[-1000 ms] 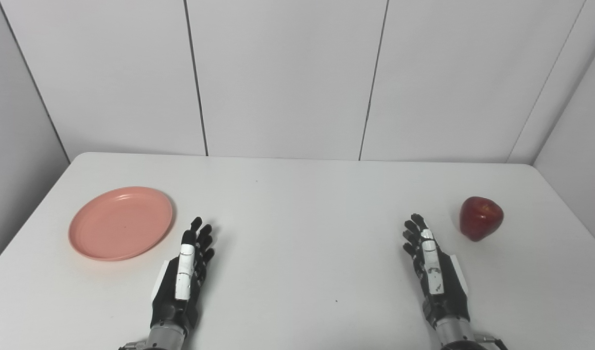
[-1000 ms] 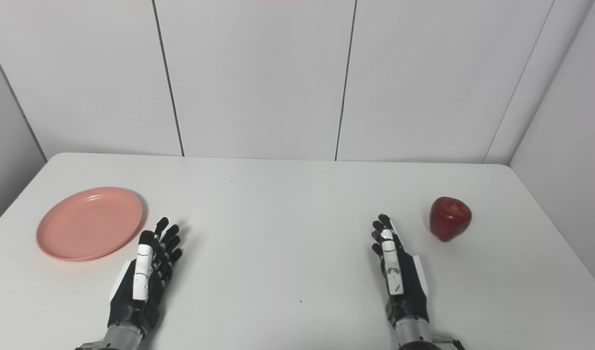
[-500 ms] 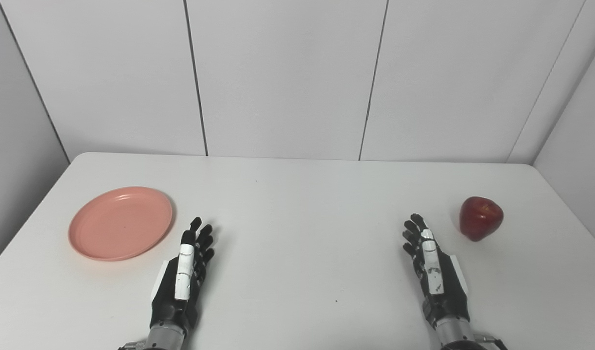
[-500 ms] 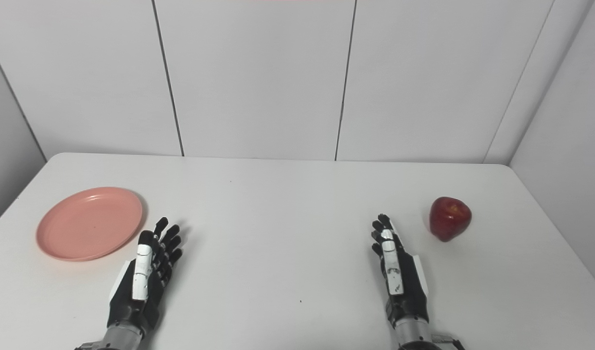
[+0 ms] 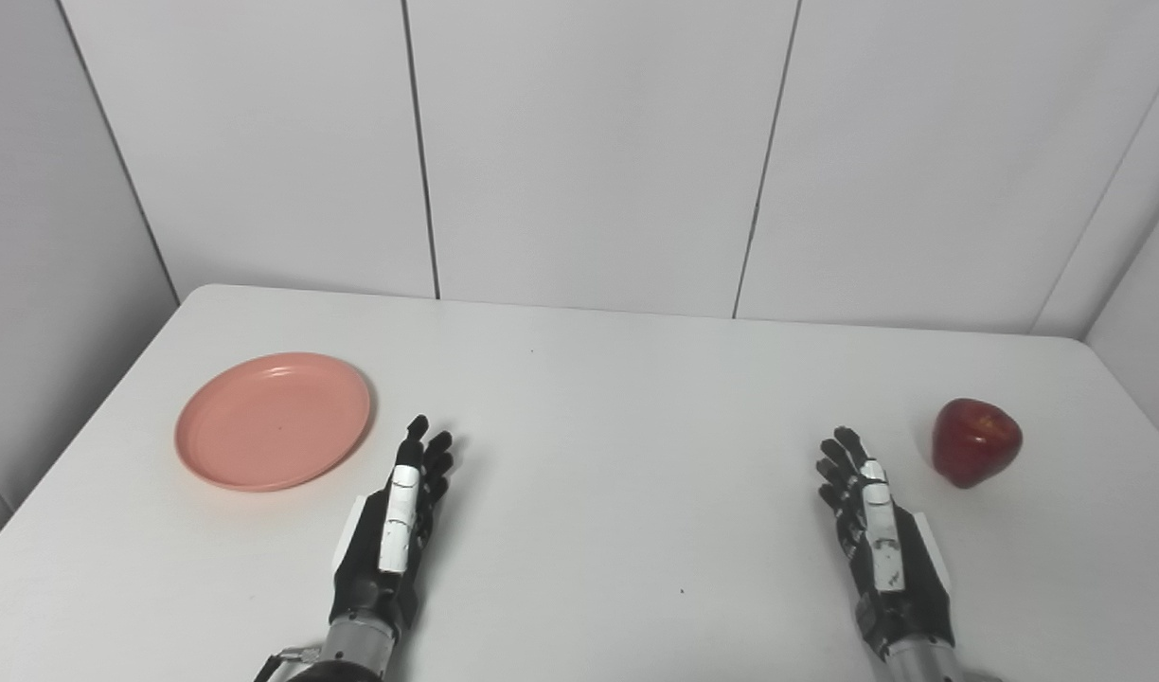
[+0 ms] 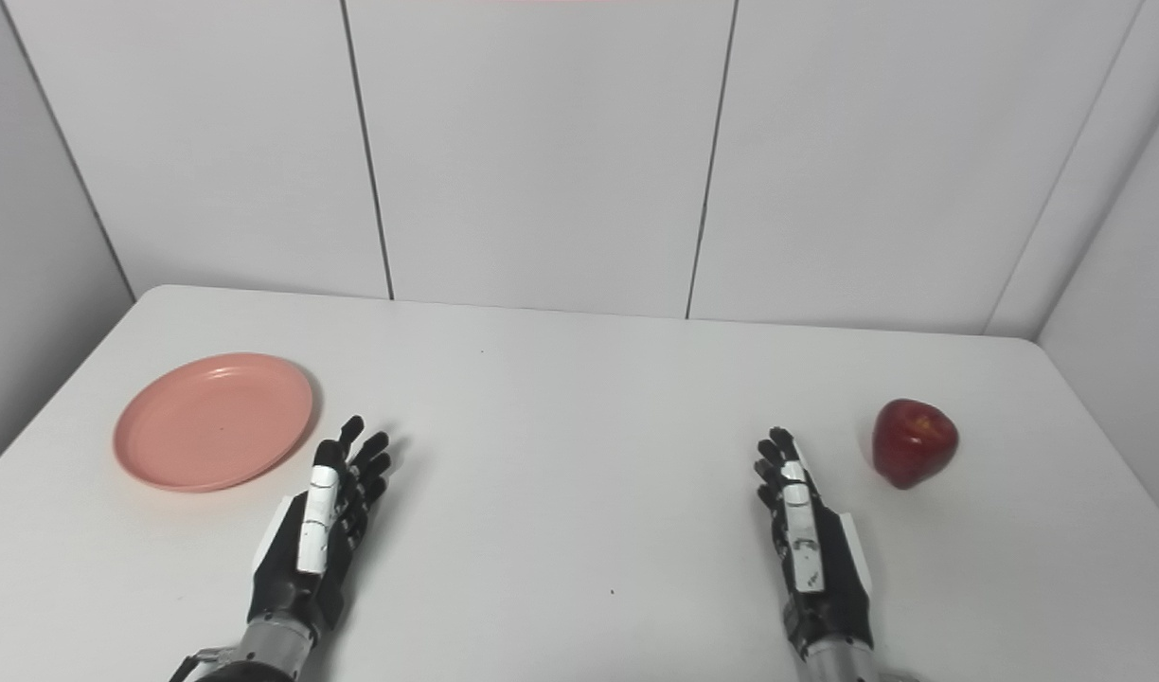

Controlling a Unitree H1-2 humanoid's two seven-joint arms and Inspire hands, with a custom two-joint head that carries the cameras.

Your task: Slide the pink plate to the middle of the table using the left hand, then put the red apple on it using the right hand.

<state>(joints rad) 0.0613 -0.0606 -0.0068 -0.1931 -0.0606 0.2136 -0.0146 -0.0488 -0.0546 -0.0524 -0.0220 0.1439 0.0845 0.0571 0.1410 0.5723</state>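
Only the camera shifted; left hand (image 5: 397, 530) and right hand (image 5: 881, 549) lie open, holding nothing.

Two head cams, side by side, looking down at table (image 5: 598, 455)

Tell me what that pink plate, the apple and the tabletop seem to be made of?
The pink plate looks like matte plastic: even colour, thin molded rim, no glaze shine. The red apple has a waxy, glossy skin with yellowish flecks; real or fake, I cannot tell. The table looks like smooth white laminate or plastic, with a soft sheen and rounded corners.
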